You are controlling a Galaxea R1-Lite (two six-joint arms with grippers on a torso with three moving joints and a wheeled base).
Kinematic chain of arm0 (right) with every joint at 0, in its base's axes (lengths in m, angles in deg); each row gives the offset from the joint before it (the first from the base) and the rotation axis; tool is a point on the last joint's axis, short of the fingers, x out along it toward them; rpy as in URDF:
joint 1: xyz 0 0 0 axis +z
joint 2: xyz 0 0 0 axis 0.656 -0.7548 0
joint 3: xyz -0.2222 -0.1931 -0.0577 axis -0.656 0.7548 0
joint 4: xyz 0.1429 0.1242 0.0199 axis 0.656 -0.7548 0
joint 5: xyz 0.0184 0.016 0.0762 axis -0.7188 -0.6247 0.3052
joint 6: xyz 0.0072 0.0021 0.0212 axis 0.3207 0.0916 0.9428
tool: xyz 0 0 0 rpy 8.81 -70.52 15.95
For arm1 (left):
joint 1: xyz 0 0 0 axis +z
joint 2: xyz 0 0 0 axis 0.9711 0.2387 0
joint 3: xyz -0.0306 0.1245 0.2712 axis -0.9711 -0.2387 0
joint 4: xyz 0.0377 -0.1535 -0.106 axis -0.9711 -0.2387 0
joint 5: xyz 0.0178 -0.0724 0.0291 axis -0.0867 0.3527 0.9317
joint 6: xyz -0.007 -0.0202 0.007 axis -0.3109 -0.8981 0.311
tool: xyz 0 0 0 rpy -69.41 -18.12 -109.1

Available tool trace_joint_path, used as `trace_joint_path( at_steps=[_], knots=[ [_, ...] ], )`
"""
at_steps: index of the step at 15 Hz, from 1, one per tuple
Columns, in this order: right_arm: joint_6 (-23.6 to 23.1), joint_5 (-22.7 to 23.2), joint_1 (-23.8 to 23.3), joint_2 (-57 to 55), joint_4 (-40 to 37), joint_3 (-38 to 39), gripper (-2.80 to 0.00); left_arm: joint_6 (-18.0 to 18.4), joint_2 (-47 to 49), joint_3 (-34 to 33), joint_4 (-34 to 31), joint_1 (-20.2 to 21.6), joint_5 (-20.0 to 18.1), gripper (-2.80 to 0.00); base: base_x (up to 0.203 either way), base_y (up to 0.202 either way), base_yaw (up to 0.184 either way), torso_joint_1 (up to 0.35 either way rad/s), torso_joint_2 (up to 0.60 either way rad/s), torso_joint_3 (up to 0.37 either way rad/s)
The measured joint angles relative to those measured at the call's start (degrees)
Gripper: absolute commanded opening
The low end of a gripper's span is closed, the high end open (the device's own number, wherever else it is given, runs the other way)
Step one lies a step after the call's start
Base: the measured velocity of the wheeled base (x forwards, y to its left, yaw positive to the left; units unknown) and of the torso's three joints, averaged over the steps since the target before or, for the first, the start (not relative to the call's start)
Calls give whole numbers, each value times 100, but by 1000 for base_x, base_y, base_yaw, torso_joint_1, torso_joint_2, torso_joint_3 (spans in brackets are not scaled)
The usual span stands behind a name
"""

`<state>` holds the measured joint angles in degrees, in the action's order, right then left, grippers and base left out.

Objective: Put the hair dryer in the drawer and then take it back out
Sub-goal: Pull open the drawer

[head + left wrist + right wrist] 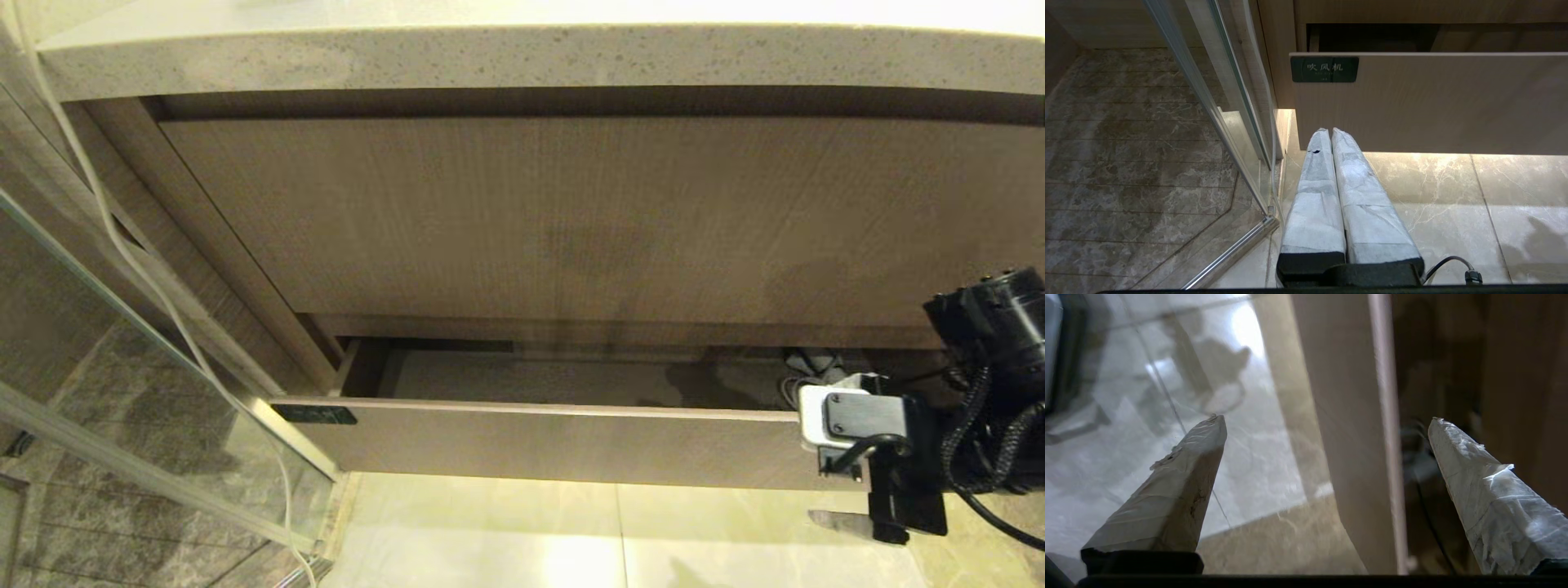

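Head view: wide beige wood-grain drawer point(539, 441) partly open, small white hair dryer point(808, 367) inside at right; right gripper point(1327, 428) empty, jaws spread, straddling the front. Retrieval pending.

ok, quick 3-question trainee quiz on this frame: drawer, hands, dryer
1. True or false: the drawer is open.
2. Which hand has its fingers spread apart? A) left hand B) right hand
3. Fill in: the little that shows of the hair dryer lies at the drawer's ____ end, seen from the head camera.

Key:
1. True. A gap shows behind its front, under the taller panel.
2. B. The right hand straddles the drawer's front edge; the left hand's fingers are pressed together, out in front of the drawer.
3. right
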<state>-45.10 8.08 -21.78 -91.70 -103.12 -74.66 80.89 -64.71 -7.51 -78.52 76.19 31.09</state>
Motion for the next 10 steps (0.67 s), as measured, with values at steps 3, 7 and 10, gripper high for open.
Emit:
trace_joint_path(
  at_steps=[3,7,10],
  knots=[
    [95,-332,-5,636,-105,177,0,0,0,0,-4,0,0,-280,0,0,0,0,0,0],
    [201,-460,-74,1453,-391,313,-280,-3,0,0,-4,0,0,-280,0,0,0,0,0,0],
    [264,-921,-199,2032,-751,287,-280,-3,0,0,-4,0,0,-280,0,0,0,0,0,0]
  ],
)
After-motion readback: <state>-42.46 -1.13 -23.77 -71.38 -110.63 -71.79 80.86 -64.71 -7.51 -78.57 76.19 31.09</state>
